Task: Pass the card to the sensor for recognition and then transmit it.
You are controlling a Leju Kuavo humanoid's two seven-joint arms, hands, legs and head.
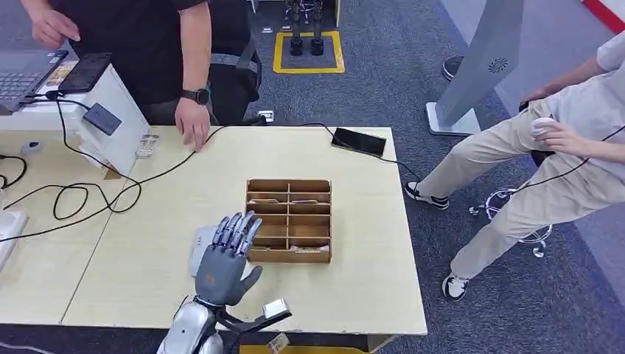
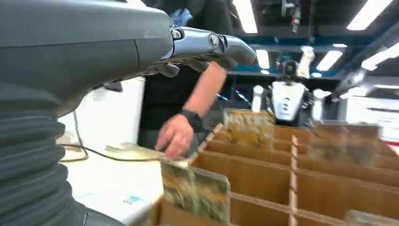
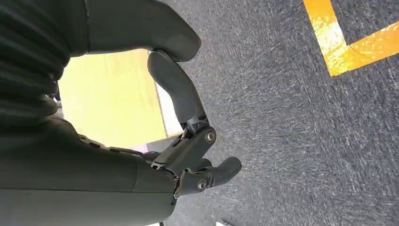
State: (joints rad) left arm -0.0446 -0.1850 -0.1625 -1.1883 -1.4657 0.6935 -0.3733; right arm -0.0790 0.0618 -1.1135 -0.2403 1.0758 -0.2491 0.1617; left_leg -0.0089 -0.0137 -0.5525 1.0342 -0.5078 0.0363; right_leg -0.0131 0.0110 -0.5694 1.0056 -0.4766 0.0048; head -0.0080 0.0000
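Several cards sit upright in cardboard organizer on bench. Left hand hovers beside it, fingers spread, empty. Right hand loosely curled, empty. Risk: thin card slipping, fingers snagging dividers, shoving box.

1. Your head view looks forward and down from high over the pale wooden table.
2. Your left wrist view sits low and close behind the brown cardboard divider box, facing across it; the head view shares this box.
3. Your right wrist view faces down at the grey carpet floor.
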